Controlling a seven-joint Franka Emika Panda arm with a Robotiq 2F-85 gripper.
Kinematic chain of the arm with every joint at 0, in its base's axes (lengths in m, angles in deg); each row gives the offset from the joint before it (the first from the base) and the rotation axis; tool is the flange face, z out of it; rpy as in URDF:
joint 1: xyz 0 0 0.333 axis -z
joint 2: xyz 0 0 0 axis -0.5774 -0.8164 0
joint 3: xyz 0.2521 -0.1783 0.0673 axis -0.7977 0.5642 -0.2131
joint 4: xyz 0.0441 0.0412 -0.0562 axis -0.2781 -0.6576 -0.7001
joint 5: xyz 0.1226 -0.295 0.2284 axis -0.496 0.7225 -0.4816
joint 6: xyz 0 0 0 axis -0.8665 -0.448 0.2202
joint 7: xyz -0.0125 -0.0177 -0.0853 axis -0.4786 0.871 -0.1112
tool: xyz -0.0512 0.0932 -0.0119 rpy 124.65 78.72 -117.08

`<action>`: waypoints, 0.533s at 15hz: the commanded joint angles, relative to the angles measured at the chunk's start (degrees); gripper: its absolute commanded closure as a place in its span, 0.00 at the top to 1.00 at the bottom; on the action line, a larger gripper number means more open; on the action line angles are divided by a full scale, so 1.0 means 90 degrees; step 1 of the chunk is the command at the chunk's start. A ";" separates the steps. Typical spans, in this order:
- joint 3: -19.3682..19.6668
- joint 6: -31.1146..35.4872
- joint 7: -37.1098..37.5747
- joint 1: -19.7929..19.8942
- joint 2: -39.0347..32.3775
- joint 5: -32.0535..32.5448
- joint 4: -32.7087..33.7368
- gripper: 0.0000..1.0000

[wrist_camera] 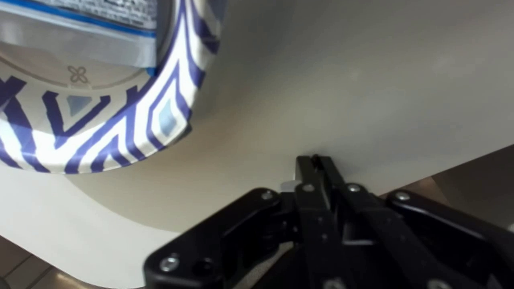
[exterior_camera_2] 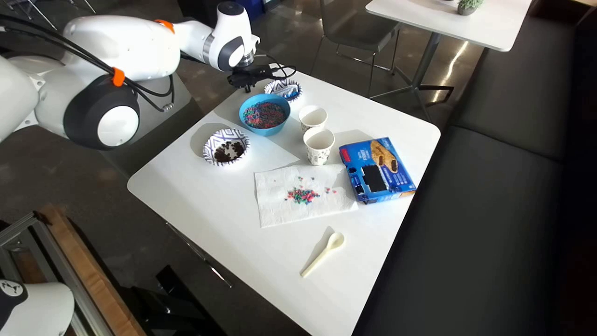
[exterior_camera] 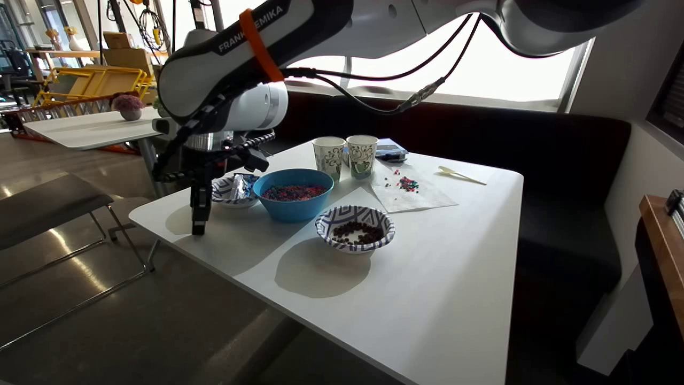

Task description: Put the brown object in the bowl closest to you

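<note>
The fingers [wrist_camera: 306, 176] of the gripper [wrist_camera: 316, 159] point down over the table [wrist_camera: 361, 80], near its edge, and are drawn together. Between their tips we see a small dark piece [wrist_camera: 316, 162]; we judge it to be the brown object, in the closing grip, though its colour is hard to confirm. We cannot tell whether the tips touch the tabletop. Beside the fingers, and apart from them, is the wrapper bowl [wrist_camera: 168, 120]. Also near them is the blue bowl [exterior_camera: 295, 209], filled with coloured pieces [exterior_camera_2: 265, 115]. Farther from the fingers, past the blue bowl, is the patterned bowl [exterior_camera: 352, 214], containing brown pieces [exterior_camera: 370, 234]. We take this as the likely target, since it sits toward the side from which the arm [exterior_camera_2: 123, 51] reaches.

Under way, by our judgement: the grasp. Remaining: lift, carry past the blue bowl, lower over the target, release. The fingers stand outside every bowl.
</note>
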 commanded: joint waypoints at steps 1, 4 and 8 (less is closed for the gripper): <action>0.0050 -0.0031 0.0091 -0.0068 -0.0078 0.0137 0.0118 0.07; 0.0073 -0.0135 0.0141 -0.0098 -0.0077 0.0169 0.0165 0.06; 0.0109 -0.0171 0.0200 -0.0143 -0.0079 0.0225 0.0225 0.01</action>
